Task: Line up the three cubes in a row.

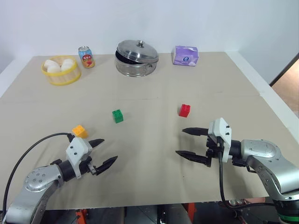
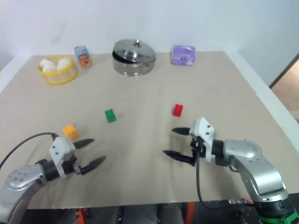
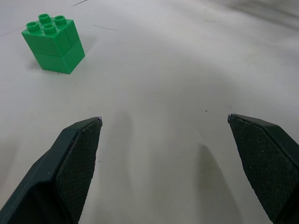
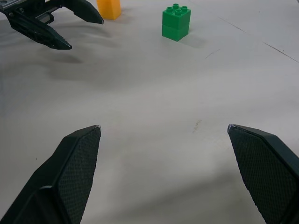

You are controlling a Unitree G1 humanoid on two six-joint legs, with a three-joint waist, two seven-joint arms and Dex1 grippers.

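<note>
Three small studded cubes lie apart on the beige table (image 1: 154,182). The green cube (image 1: 117,115) is near the middle, the red cube (image 1: 184,110) to its right, and the orange-yellow cube (image 1: 79,131) nearer and to the left. My left gripper (image 1: 103,152) hovers open just right of the orange-yellow cube, with nothing between its fingers. My right gripper (image 1: 184,142) stands open in front of the red cube, pointing left, also empty. In the left wrist view the green cube (image 3: 53,43) lies ahead of the open fingers. The right wrist view shows the green cube (image 4: 175,22), the orange-yellow cube (image 4: 109,8) and the left gripper (image 4: 79,30).
Along the far edge stand a yellow basket (image 1: 60,71) of white round things, a soda can (image 1: 86,57), a lidded steel pot (image 1: 136,58) and a purple tissue pack (image 1: 185,55). The table's right edge (image 1: 271,100) drops off beside my right arm.
</note>
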